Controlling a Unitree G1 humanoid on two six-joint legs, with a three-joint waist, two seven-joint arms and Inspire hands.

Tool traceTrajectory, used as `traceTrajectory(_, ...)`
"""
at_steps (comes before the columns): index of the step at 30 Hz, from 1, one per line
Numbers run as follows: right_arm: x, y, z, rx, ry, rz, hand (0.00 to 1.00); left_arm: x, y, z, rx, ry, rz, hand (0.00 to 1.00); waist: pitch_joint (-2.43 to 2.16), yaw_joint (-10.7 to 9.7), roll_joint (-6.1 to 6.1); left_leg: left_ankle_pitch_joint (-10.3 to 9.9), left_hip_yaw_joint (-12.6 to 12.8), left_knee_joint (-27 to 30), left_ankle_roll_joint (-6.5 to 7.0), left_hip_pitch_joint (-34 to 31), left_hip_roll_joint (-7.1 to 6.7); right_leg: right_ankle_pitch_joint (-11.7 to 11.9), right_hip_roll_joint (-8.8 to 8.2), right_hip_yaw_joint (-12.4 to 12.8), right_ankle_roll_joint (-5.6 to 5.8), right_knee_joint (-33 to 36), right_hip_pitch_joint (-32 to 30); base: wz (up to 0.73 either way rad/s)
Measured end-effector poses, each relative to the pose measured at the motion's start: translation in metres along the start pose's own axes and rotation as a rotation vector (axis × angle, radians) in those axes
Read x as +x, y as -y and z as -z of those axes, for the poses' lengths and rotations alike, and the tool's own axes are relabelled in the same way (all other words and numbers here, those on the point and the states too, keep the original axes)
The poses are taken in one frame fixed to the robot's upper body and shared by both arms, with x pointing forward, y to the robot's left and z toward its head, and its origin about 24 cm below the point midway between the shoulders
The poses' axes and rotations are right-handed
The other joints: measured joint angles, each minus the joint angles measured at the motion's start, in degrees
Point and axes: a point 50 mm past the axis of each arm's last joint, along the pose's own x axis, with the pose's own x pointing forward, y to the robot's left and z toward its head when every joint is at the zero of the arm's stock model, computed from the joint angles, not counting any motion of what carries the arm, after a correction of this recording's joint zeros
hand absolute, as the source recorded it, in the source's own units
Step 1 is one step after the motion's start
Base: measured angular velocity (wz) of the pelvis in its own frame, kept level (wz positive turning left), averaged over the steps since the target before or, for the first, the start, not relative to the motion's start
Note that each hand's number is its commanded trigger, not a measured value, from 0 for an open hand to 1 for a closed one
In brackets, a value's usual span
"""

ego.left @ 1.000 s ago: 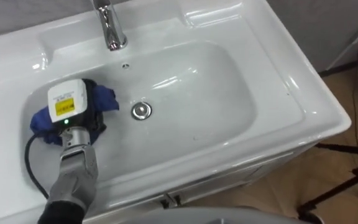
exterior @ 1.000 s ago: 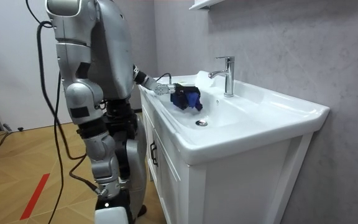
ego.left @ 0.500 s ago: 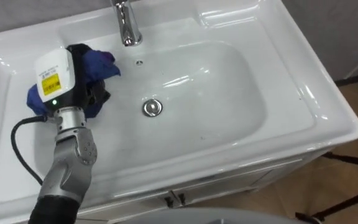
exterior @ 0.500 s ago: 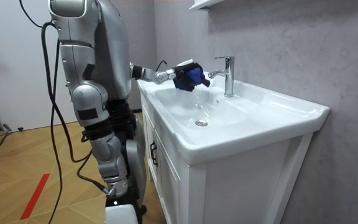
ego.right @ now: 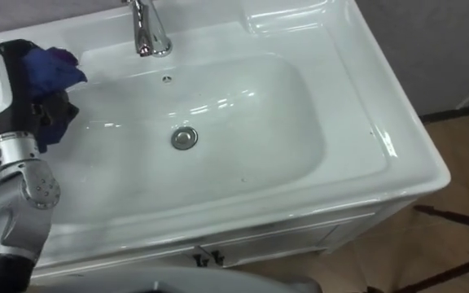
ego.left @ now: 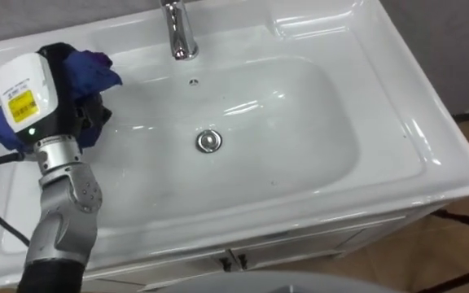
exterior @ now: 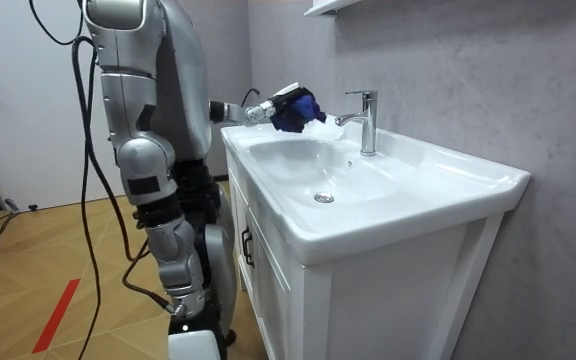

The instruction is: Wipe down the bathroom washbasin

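Observation:
A white basin with a chrome drain and a chrome faucet lies below me. My left hand hangs in the air over the basin's left rim, with its fingers curled round a bunched blue cloth. In the room view the left hand holds the blue cloth up at faucet height, clear of the bowl. I stand at the basin's front edge.
The basin tops a white cabinet with dark handles. A grey wall rises behind it, with a shelf at the top. A wooden floor spreads behind me, and a dark stand leg sits to the right of the cabinet.
My left hand has lifted the blue cloth out of the bowl and up over the left rim. The eye views have shifted a little.

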Motion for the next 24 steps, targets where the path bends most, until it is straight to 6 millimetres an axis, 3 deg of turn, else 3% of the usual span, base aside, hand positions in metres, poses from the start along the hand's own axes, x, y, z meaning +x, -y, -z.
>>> traceTrajectory(6, 0.001, 0.009, -0.002, -0.002, 0.003, 0.014, 0.00, -0.009, 0.002, 0.017, 0.021, -0.067, 0.026, 1.00, -0.12, 0.2, 1.36, 0.0, -0.8, 0.1, 0.04, 0.0, -0.12, 0.0, -0.11, -0.7, 0.01, 0.1, 0.0, 0.06)
traceTrajectory(10, 0.001, 0.012, -0.001, -0.030, 0.004, 0.021, 0.00, -0.009, -0.002, 0.028, 0.016, -0.135, 0.018, 1.00, -0.11, 0.4, 1.06, 0.1, -1.0, 0.1, 0.21, -0.1, -0.53, -0.4, -0.50, -1.0, 0.00, 0.0, 0.0, 0.00)
traceTrajectory(16, 0.001, 0.013, 0.004, -0.047, -0.030, 0.027, 0.00, -0.013, -0.009, 0.046, 0.023, -0.233, -0.003, 1.00, -0.65, 0.6, 0.48, 0.2, -1.1, 0.1, 0.27, 0.0, -0.74, -0.5, -0.70, -1.1, 0.16, 0.2, 0.0, 0.00)
traceTrajectory(21, 0.001, 0.014, 0.006, -0.048, -0.044, 0.029, 0.00, -0.012, -0.012, 0.053, 0.045, -0.276, -0.002, 1.00, -0.75, 1.5, -0.16, 0.2, -1.4, 0.0, 0.28, 0.0, -0.74, -0.5, -0.72, -1.2, 0.16, 0.3, 0.1, 0.00)
traceTrajectory(22, 0.001, 0.014, 0.007, -0.050, -0.053, 0.030, 0.00, -0.012, -0.012, 0.053, 0.046, -0.281, 0.010, 0.68, -0.73, 1.7, -0.14, 0.2, -1.5, 0.1, 0.28, 0.0, -0.74, -0.5, -0.72, -1.3, 0.16, 0.3, 0.1, 0.00)
traceTrajectory(23, 0.001, 0.014, 0.007, -0.050, -0.057, 0.030, 0.00, -0.012, -0.012, 0.053, 0.047, -0.284, 0.013, 0.52, -0.69, 1.8, -0.12, 0.2, -1.6, 0.1, 0.28, 0.0, -0.74, -0.5, -0.72, -1.3, 0.16, 0.3, 0.1, 0.04)
traceTrajectory(24, 0.001, 0.014, 0.008, -0.051, -0.062, 0.029, 0.00, -0.012, -0.012, 0.054, 0.051, -0.290, 0.014, 0.00, -0.61, 1.8, -0.01, 0.2, -1.7, 0.1, 0.28, 0.0, -0.73, -0.5, -0.70, -1.4, 0.16, 0.3, 0.2, 0.04)
